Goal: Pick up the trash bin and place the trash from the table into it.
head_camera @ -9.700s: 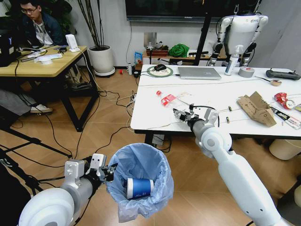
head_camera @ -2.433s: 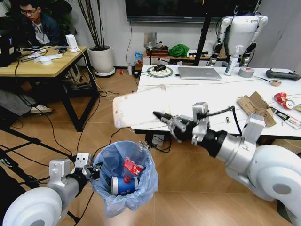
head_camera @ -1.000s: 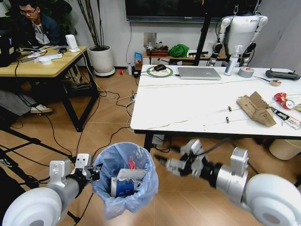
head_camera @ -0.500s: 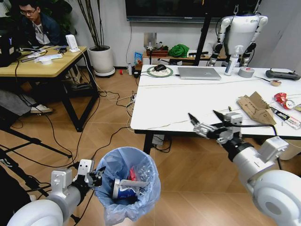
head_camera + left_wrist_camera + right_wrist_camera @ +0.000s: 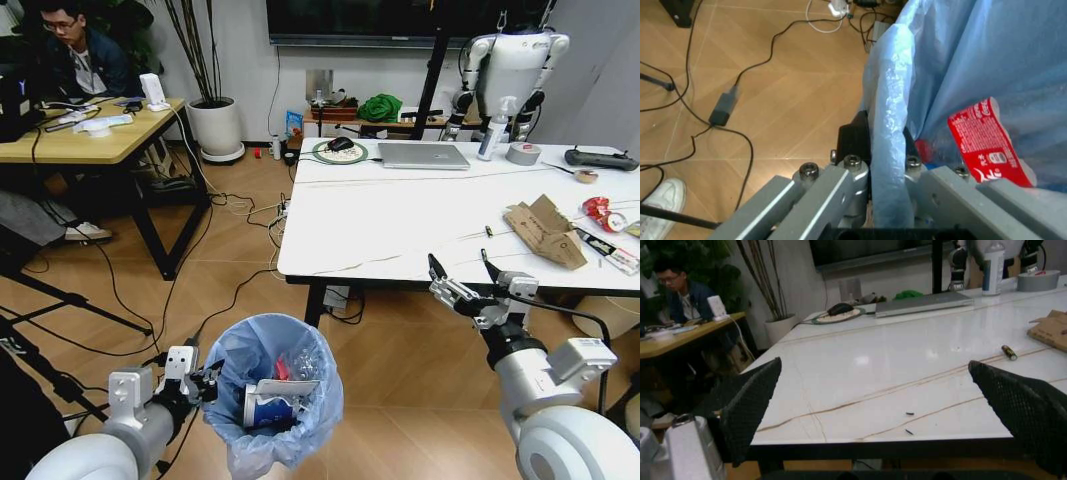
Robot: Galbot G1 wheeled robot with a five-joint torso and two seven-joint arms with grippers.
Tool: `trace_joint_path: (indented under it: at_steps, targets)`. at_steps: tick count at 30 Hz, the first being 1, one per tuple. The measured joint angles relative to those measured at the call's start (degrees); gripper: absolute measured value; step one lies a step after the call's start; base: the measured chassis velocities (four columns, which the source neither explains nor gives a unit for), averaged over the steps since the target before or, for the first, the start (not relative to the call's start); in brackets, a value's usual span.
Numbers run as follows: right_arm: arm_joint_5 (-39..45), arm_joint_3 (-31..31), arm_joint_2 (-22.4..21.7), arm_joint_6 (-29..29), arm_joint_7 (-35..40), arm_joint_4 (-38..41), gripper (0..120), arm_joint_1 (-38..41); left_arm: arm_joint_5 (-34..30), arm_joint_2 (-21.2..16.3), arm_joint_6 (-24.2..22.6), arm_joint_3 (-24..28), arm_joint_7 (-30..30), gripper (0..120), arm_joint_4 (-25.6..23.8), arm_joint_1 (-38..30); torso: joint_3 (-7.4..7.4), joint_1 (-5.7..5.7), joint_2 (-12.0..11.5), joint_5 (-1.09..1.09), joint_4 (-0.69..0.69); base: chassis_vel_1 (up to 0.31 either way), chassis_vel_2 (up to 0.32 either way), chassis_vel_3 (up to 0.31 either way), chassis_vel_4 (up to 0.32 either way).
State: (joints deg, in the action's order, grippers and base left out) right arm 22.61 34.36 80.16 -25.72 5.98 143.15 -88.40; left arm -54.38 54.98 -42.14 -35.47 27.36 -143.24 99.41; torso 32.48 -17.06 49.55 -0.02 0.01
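Observation:
The trash bin (image 5: 275,400), lined with a light-blue bag, hangs low at my left. My left gripper (image 5: 205,379) is shut on its rim, and the left wrist view shows the fingers (image 5: 852,172) clamped across the bag-covered rim (image 5: 888,150). Inside lie a blue-and-white cup (image 5: 262,409), white paper and a red-labelled bottle (image 5: 987,146). My right gripper (image 5: 458,264) stands open and empty at the front edge of the white table (image 5: 380,225); its dark fingers (image 5: 750,407) frame the tabletop (image 5: 907,365). Torn brown cardboard (image 5: 546,231) and red wrappers (image 5: 600,210) lie at the table's right.
A laptop (image 5: 422,154), a spray bottle (image 5: 496,128) and a tape roll (image 5: 524,152) sit at the table's far side. Two small batteries (image 5: 1008,352) lie near the cardboard. Cables (image 5: 235,285) trail over the floor. A light-wood desk (image 5: 95,135) stands at left, a cream bucket (image 5: 605,316) under the table's right.
My right gripper has risen from beside the bin to the table's front edge and moved right, open and empty. White paper now lies in the bin, which sits slightly lower.

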Motion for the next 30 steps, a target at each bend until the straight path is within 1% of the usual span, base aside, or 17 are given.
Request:
trace_joint_path:
  at_steps: [6,9,11,14,17,19,20,23,24,26,30]
  targets:
    - [-1.02,0.02,0.59,0.13,-0.05,0.02,100,-0.76,0.24,0.31,0.00,0.09,-0.08,0,0.00,0.32,0.00,0.01,0.00,0.01,0.00,-0.051,-0.067,0.084,0.070]
    - [-1.01,0.33,0.52,0.13,-0.06,0.03,100,-0.76,0.21,0.20,0.00,0.15,-0.13,0,0.00,0.03,0.00,0.00,0.00,0.00,-0.01,-0.149,-0.154,0.136,0.152]
    - [-0.84,0.79,0.36,0.13,-0.06,0.04,100,-0.75,0.08,0.12,0.00,0.16,-0.18,0,0.00,-0.37,0.00,0.00,0.00,0.05,0.00,-0.167,-0.163,0.156,0.165]
    - [-0.48,1.55,0.01,0.13,-0.07,0.06,100,-0.70,-0.11,0.07,0.00,0.49,-0.34,0,0.00,-1.21,0.00,-0.01,0.00,0.00,-0.02,-0.182,-0.171,0.166,0.166]
    - [-0.23,1.83,-0.16,0.12,-0.07,0.06,100,-0.67,-0.20,0.07,0.00,0.73,-0.47,0,0.00,-1.69,0.01,-0.02,0.00,0.05,-0.02,-0.144,-0.149,0.174,0.148]
    - [-0.11,2.01,-0.27,0.12,-0.07,0.07,100,-0.63,-0.21,0.06,0.00,0.85,-0.57,0,0.00,-2.04,0.00,-0.01,0.00,0.03,0.00,-0.161,-0.130,0.179,0.140]
    - [-0.05,2.14,-0.34,0.12,-0.07,0.09,100,-0.62,-0.23,0.06,0.00,0.87,-0.70,0,0.00,-2.23,0.00,-0.01,0.00,-0.03,-0.01,-0.132,-0.161,0.172,0.151]
    - [0.00,2.25,-0.46,0.12,-0.07,0.12,100,-0.62,-0.23,0.11,0.00,0.83,-0.89,0,0.00,-2.32,0.00,-0.01,0.00,0.06,-0.01,-0.131,-0.139,0.132,0.158]
    - [0.00,2.25,-0.46,0.12,-0.07,0.12,100,-0.62,-0.23,0.11,0.00,0.83,-0.89,0,0.00,-2.32,0.00,-0.01,0.00,0.06,-0.01,-0.143,-0.155,0.122,0.162]
    - [0.02,2.25,-0.58,0.12,-0.09,0.14,100,-0.65,-0.24,0.26,0.00,0.82,-1.03,0,0.00,-2.34,0.00,0.00,0.00,-0.01,0.00,-0.154,-0.152,0.132,0.148]
    - [0.05,2.25,-0.71,0.12,-0.12,0.14,100,-0.65,-0.24,0.37,0.00,0.81,-1.09,0,0.00,-2.35,0.00,0.00,0.00,0.00,-0.01,-0.166,-0.159,0.174,0.150]
